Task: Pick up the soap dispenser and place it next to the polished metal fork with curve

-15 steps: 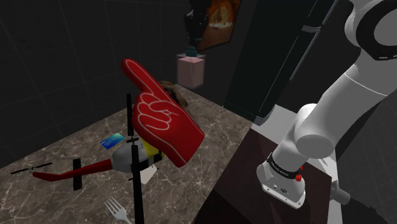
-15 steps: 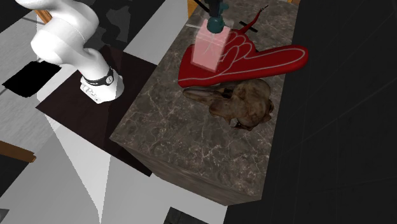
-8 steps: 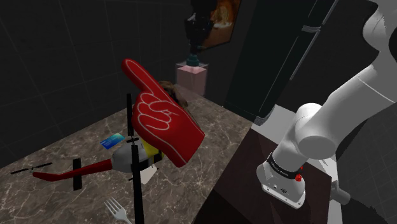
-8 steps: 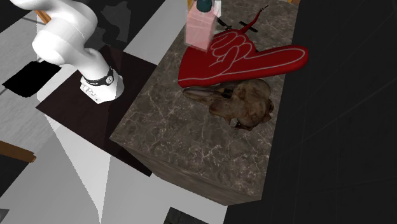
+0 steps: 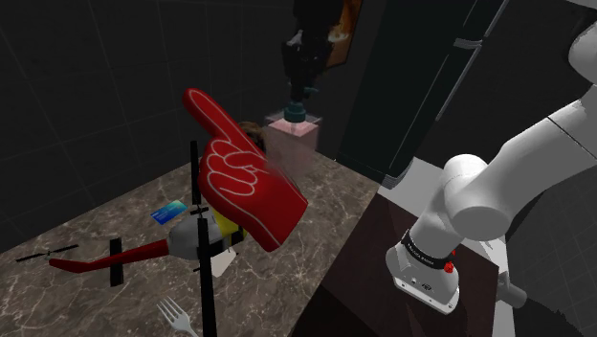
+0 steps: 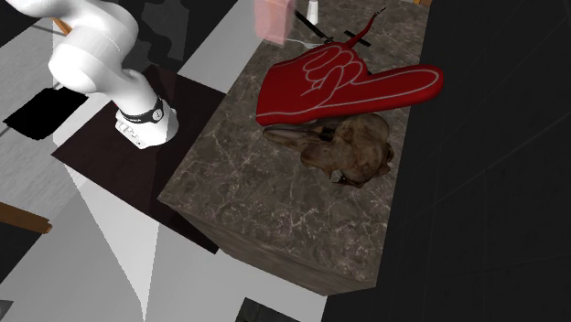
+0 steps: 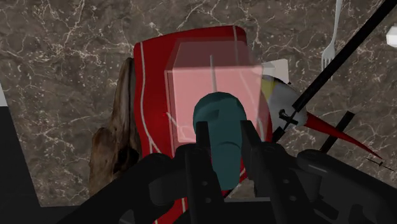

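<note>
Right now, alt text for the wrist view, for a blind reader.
The black gripper clasps the teal pump of a pink soap dispenser over a red foam hand on a marbled counter. A fork lies nearby.

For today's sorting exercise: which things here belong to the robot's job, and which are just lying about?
Job: soap dispenser, the gripper clasping its pump, fork.
Lying about: red foam hand, toy helicopter, brown skull-like object, blue card.
</note>
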Controlling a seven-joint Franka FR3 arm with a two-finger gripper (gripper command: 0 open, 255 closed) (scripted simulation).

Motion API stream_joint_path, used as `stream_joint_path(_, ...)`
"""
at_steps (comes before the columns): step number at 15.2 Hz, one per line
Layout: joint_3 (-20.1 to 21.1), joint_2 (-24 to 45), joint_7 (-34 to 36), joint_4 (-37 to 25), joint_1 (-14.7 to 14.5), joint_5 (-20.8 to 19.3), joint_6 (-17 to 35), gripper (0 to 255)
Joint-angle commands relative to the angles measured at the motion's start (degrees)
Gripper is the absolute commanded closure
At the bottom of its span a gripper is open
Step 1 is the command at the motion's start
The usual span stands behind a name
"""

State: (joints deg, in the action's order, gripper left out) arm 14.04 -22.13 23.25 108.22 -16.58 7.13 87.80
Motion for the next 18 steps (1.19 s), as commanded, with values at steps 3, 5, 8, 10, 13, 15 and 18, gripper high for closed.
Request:
stream_joint_path(3,3.7,-1.8,5.4,0.9,-1.9,1.8,-0.3,255)
stream_joint_path(5,5.6,-2.4,8.1,1.0,-2.8,2.6,-0.4,255)
stream_joint_path(8,8.6,-2.8,12.2,0.8,-4.1,3.8,-0.5,255)
stream_joint_path(10,10.7,-2.8,15.0,0.3,-4.9,4.6,-0.5,255)
stream_joint_path(13,11.8,-3.2,16.2,2.0,-5.3,5.1,1.0,255)
stream_joint_path(15,11.9,-3.7,16.0,4.0,-5.5,5.4,2.5,255)
stream_joint_path(18,12.0,-4.3,15.7,6.8,-5.6,5.7,4.7,255)
